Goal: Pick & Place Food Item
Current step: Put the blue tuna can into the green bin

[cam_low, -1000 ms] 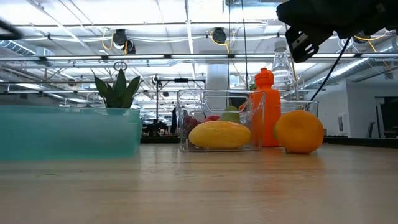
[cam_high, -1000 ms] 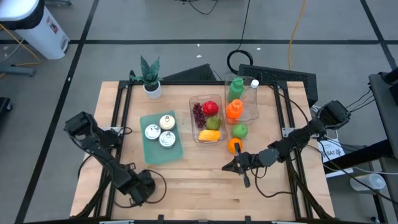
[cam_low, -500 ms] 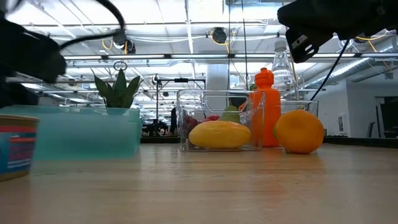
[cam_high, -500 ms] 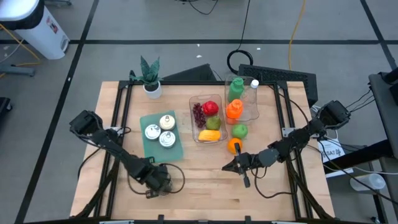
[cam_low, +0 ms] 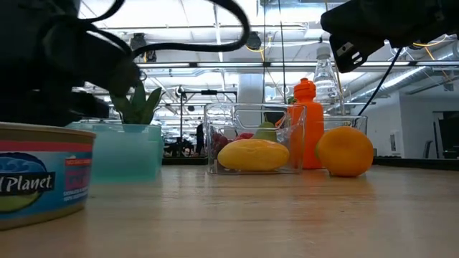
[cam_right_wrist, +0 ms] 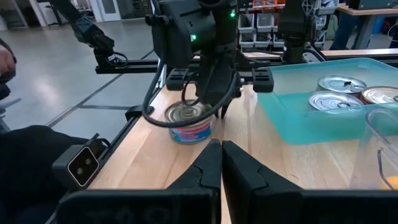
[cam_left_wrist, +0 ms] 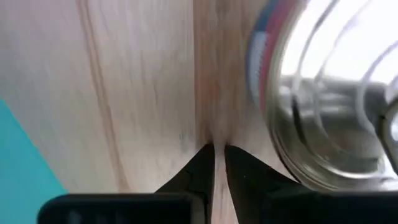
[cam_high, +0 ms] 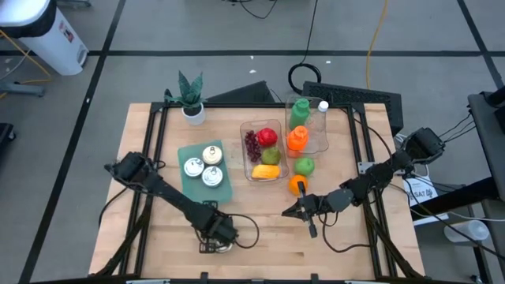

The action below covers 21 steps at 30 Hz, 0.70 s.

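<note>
A tuna can (cam_low: pixel 39 175) with a blue and red label stands upright on the table near its front edge. It also shows in the right wrist view (cam_right_wrist: pixel 189 124) and the left wrist view (cam_left_wrist: pixel 329 93). My left gripper (cam_high: pixel 215 235) is shut, points down and stands right beside the can on its far side (cam_right_wrist: pixel 221 106). My right gripper (cam_high: pixel 293 211) is shut and empty, held above the table just in front of an orange (cam_high: pixel 297 185) that rests on the wood. My left gripper has nothing between its fingers. The outer side of one finger (cam_left_wrist: pixel 249 171) is at the can's side wall near its rim (cam_left_wrist: pixel 270 158). The fingers come from above, pointing down. The can stays flat on the table.
A teal tray (cam_high: pixel 189 189) holds three more cans. A clear container (cam_high: pixel 246 172) holds a red apple, grapes and a yellow fruit. A green apple (cam_high: pixel 304 166), an orange bottle (cam_high: pixel 296 138), a green bottle (cam_high: pixel 298 110) and a potted plant (cam_high: pixel 189 99) stand farther back.
My left gripper has gone along the front of the table toward its right edge. The can has slid along with it, staying upright, and now shows large at the left of the low view. My right arm has kept still.
</note>
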Each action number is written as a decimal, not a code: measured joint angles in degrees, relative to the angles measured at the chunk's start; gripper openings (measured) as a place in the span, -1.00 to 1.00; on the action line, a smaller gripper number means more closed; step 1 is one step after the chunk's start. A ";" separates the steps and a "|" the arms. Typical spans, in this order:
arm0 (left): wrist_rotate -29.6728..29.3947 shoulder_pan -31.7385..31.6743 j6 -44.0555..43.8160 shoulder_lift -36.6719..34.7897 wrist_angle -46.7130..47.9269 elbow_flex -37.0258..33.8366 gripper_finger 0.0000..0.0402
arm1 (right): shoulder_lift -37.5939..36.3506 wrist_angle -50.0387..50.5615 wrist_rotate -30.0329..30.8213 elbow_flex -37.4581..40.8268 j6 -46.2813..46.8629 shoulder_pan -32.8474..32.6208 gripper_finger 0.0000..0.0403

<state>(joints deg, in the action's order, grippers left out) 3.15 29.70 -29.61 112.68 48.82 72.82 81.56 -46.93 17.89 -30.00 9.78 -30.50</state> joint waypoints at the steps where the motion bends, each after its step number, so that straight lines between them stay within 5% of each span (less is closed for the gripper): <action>1: -0.22 -0.24 0.48 0.25 -0.06 0.45 -0.75 | -0.01 -0.18 0.00 0.00 0.00 0.00 -0.98; 5: -1.04 -0.66 2.04 0.29 -0.05 1.00 -0.75 | -0.01 -0.23 -0.02 0.01 0.03 0.00 -0.98; 11: -10.13 0.43 3.13 -7.12 6.99 0.91 -0.75 | 0.00 0.22 -0.01 0.01 1.03 -0.37 -0.98; 17: -11.23 6.58 5.11 -19.89 8.69 0.93 -0.75 | 0.00 0.55 0.00 0.00 1.09 -0.37 -0.98; 21: -11.90 12.77 4.17 -21.74 9.33 0.87 -0.75 | -0.02 0.51 -0.02 0.00 1.05 -0.37 -0.98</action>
<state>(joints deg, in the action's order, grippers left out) -8.75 42.47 -25.43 90.94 58.15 73.69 81.54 -46.42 17.87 -30.00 10.83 -30.87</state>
